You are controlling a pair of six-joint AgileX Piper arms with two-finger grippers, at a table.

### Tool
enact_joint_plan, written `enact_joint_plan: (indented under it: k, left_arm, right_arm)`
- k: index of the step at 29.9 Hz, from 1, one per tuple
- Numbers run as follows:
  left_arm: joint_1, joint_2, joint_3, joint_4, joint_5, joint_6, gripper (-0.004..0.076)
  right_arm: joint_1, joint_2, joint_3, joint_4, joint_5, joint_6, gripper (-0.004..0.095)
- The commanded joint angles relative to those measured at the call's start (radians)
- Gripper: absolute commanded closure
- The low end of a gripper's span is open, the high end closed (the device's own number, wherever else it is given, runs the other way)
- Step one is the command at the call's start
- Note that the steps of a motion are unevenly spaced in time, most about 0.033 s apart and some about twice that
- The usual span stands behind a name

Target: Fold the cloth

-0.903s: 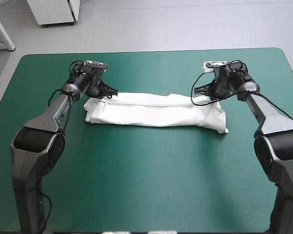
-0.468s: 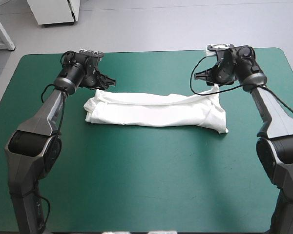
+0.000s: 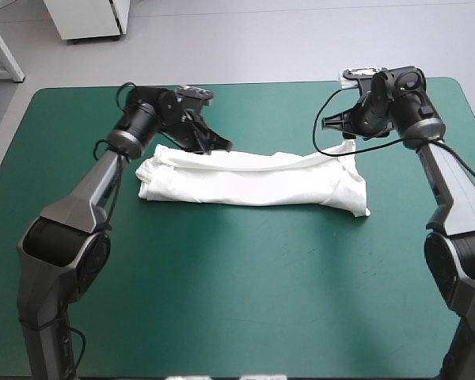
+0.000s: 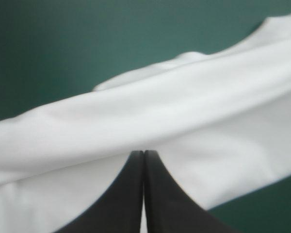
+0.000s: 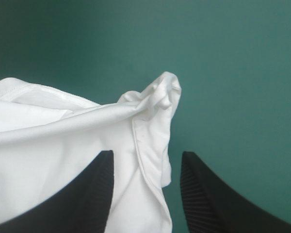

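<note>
On my left gripper [image 4: 144, 154] the two broad black fins are pressed together into one pointed arch. The point hovers in front of the white, short-sleeved fabric T-shirt [image 3: 253, 184], just under a rounded ridge of cloth. I see no fold caught between the fins, so I judge this gripper is only hovering above the shirt, not carrying it.

My right gripper [image 5: 146, 154] stands with its black fingers apart. Below them lies the end of the shirt, and a small crumpled peak of hem rises just ahead of the tips. I think the fingers have let this corner go and are now well above it.

In the high view the T-shirt lies as a long, narrow folded band across the middle of the teal-green table cover [image 3: 245, 301]. Both grippers are at its far edge: the left one nearer the band's middle, the right one at its end. The band looks already folded lengthwise. My judgement is that the next fold needs the ends brought together.
</note>
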Motion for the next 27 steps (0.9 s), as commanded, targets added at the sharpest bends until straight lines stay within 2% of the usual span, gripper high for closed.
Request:
enact_joint_plan:
  k: [1,5,10,17,22,27]
  left_arm:
    - [-0.105,-0.053,-0.031,-0.063,-0.081,0.024,0.0733]
    - [-0.187,-0.021,-0.031,-0.061,-0.127,0.035,0.0733]
    - [-0.211,0.042,-0.031,-0.065,-0.119,0.035,0.0733]
    - [-0.206,0.123,-0.031,-0.028,-0.117,0.028,0.0733]
    - [-0.206,0.155,-0.031,-0.013,-0.097,0.028,0.0733]
    - [-0.206,0.161,-0.031,-0.013,-0.089,0.033,0.0733]
  right_arm:
    - [-0.008,-0.093,-0.028,-0.045,-0.003,-0.013,0.0494]
    - [-0.024,-0.133,-0.028,-0.043,0.005,-0.010,0.0494]
    - [-0.082,-0.174,-0.028,0.000,0.007,-0.010,0.0494]
    - [-0.183,-0.189,-0.017,0.134,0.026,-0.050,0.0494]
    - [-0.228,-0.192,0.093,0.249,0.026,-0.070,0.0494]
    - [-0.241,-0.191,0.233,0.397,-0.030,-0.209,0.0491]
